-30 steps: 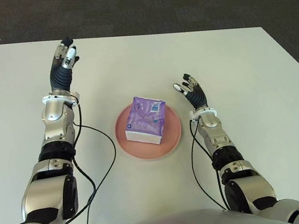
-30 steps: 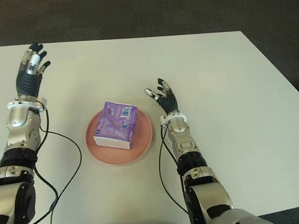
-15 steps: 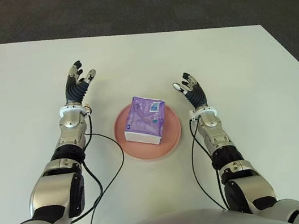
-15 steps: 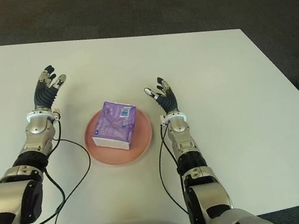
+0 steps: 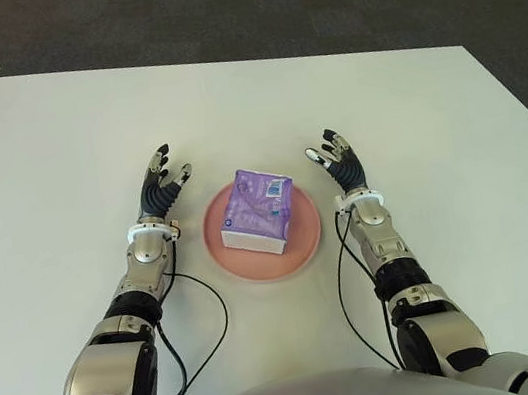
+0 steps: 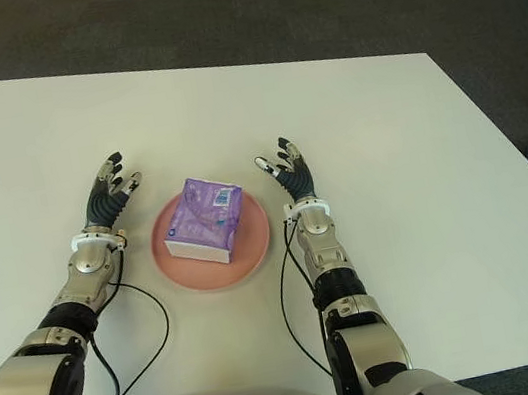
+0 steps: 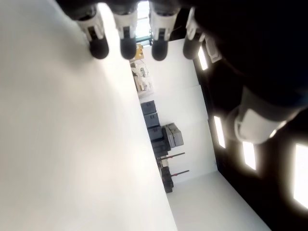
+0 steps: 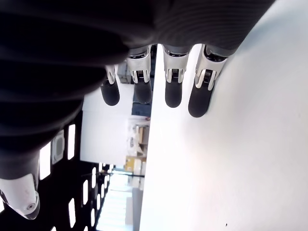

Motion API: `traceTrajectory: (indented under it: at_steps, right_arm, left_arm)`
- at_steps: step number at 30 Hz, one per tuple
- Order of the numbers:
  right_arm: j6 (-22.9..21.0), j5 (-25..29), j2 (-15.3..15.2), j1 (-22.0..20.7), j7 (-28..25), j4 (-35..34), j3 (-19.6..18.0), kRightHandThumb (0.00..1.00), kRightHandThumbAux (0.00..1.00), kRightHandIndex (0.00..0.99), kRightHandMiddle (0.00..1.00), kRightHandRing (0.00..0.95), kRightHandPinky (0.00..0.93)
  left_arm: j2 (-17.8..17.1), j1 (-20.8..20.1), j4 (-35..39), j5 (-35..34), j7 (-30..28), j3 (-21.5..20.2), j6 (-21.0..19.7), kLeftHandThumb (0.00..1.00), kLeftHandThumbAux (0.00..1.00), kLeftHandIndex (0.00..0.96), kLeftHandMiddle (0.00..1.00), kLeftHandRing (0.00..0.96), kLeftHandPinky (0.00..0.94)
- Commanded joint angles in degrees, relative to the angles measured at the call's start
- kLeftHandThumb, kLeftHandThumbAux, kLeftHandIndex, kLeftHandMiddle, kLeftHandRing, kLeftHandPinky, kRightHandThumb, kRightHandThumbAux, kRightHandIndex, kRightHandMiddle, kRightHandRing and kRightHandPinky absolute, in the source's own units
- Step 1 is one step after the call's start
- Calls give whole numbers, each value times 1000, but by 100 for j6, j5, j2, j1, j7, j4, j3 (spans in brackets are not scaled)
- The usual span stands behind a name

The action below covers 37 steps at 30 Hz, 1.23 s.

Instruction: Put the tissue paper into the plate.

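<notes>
Tissue pack (image 5: 258,212), judged light, soft and squashable, is seen lying on the plate (image 5: 304,252); its long sides suit grasping. Left hand (image 5: 163,185) and right hand (image 5: 337,161) are spread, empty.

The plate (image 5: 255,265) is partly covered by the tissue pack (image 5: 258,211). Print on the pack's label is too small to be read. Table (image 5: 435,128) edges are cut off at both sides.

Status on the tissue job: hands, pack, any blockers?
Left hand and right hand open, empty, flanking the plate. Tissue pack sits in plate. Nothing in the way.
</notes>
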State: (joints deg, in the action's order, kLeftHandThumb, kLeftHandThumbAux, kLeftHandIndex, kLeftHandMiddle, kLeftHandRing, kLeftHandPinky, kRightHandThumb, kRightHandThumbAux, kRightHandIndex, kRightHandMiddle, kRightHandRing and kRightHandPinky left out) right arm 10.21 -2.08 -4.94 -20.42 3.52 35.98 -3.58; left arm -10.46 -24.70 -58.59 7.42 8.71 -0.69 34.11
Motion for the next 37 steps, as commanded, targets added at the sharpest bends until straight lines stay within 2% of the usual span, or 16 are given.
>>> traceTrajectory:
  at_steps: [1, 11, 18, 26, 37]
  right_arm:
    - [-311, -11, 38, 283, -27, 173, 32, 148, 589, 103, 102, 92, 129]
    - [-324, -19, 54, 279, -16, 165, 41, 140, 586, 104, 102, 89, 124]
    - [-340, -33, 57, 298, 7, 116, 51, 135, 590, 104, 103, 90, 123]
    - [-356, -23, 63, 324, 13, 65, 48, 139, 593, 106, 104, 91, 130]
    - [-347, 17, 57, 352, -65, 26, 38, 147, 586, 103, 100, 89, 124]
  left_arm:
    - [-12, 188, -194, 130, -86, 110, 32, 50, 523, 0, 0, 0, 0]
    - [85, 226, -300, 53, -74, 86, 229, 60, 495, 0, 0, 0, 0]
    - [200, 295, -374, -99, -21, -53, 354, 66, 529, 0, 0, 0, 0]
    - [258, 375, -347, -215, -108, -172, 484, 24, 555, 0, 0, 0, 0]
    - [388, 788, 352, -505, -241, -317, 415, 0, 519, 0, 0, 0, 0]
